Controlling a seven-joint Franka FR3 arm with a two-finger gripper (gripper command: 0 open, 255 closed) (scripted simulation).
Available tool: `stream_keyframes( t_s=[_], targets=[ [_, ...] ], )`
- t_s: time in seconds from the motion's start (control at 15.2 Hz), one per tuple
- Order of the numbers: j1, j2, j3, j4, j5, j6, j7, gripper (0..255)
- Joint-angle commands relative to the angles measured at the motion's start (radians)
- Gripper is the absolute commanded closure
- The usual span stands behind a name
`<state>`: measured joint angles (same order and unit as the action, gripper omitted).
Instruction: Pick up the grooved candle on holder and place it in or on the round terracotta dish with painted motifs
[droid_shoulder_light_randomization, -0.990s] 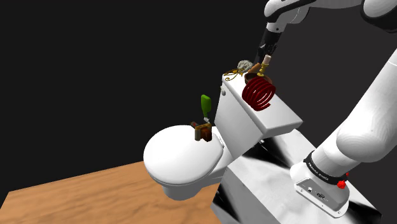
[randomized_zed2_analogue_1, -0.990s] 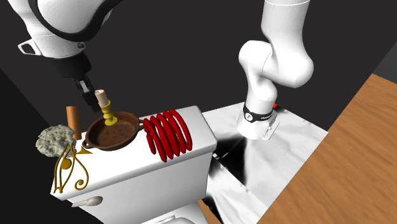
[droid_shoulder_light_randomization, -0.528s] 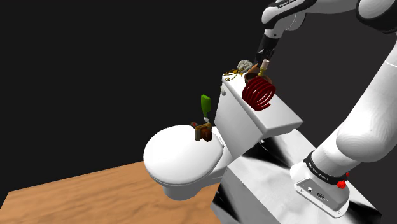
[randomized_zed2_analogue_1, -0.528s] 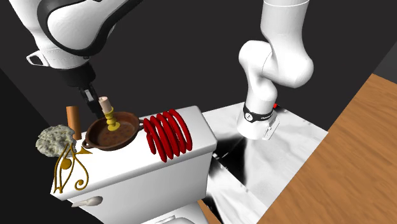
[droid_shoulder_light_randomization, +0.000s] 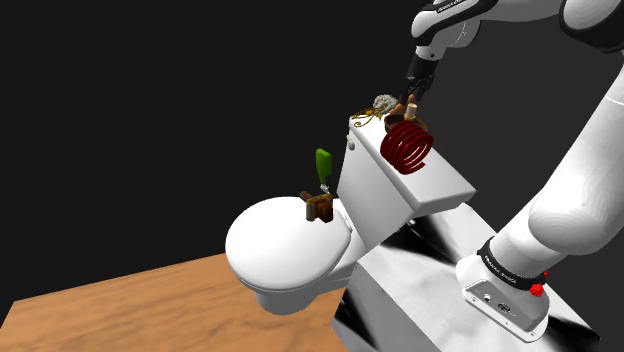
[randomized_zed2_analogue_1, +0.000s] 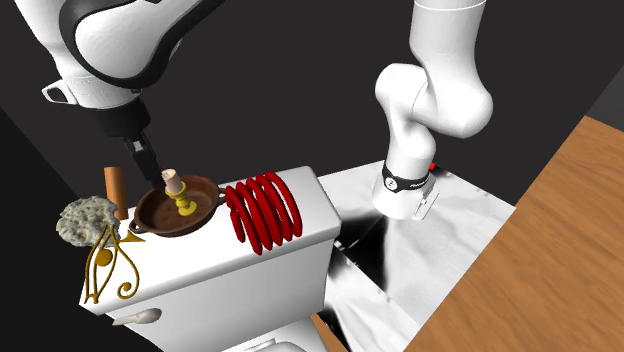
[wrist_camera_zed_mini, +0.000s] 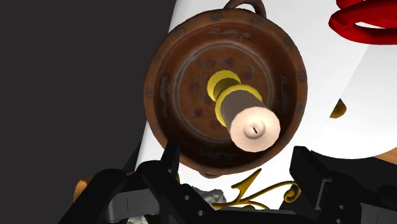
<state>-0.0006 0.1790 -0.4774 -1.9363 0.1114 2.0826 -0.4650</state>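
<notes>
The round reddish-brown dish with small dark motifs (wrist_camera_zed_mini: 167, 95) holds one thing: the pale beige candle on a yellow ringed holder (wrist_camera_zed_mini: 253, 127). The candle stands in the dish's middle, leaning a little, straight ahead of the all-black gripper (wrist_camera_zed_mini: 242, 175). The gripper's fingers (wrist_camera_zed_mini: 170, 162) are spread wide and touch neither candle nor dish (the candle's top sits just past their tips, free of both). The dish rests on the flat white lid of a toilet tank (randomized_zed2_analogue_1: 318, 200). On the dish's far side from the gripper lies a red spiral coil (randomized_zed2_analogue_1: 262, 212). Close beside and below the gripper are an orange-brown cylinder (randomized_zed2_analogue_1: 115, 190), a lumpy grey-green clump (randomized_zed2_analogue_1: 85, 220) and a gold eye-shaped ornament (randomized_zed2_analogue_1: 108, 265). Well away from the gripper, past the tank, are the closed white toilet bowl (droid_shoulder_light_randomization: 285, 240), a wooden floor (droid_shoulder_light_randomization: 150, 300) and the shiny grey stand (droid_shoulder_light_randomization: 420, 290), with a black area behind. There is one of each, six things on the tank lid in all.
</notes>
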Motion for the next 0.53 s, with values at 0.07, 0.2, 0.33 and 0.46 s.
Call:
stream_keyframes(
  t_s=[0.07,0.2,0.33,0.46],
  targets=[
    [0.000,0.000,0.000,0.000,0.000,0.000,0.000,0],
    [0.001,-0.013,-0.002,0.019,-0.008,-0.030,0.005,0],
    [0.003,-0.035,-0.005,0.062,-0.022,-0.093,0.015,0],
    [0.004,-0.042,-0.005,0.081,-0.026,-0.117,0.018,0]
  ],
)
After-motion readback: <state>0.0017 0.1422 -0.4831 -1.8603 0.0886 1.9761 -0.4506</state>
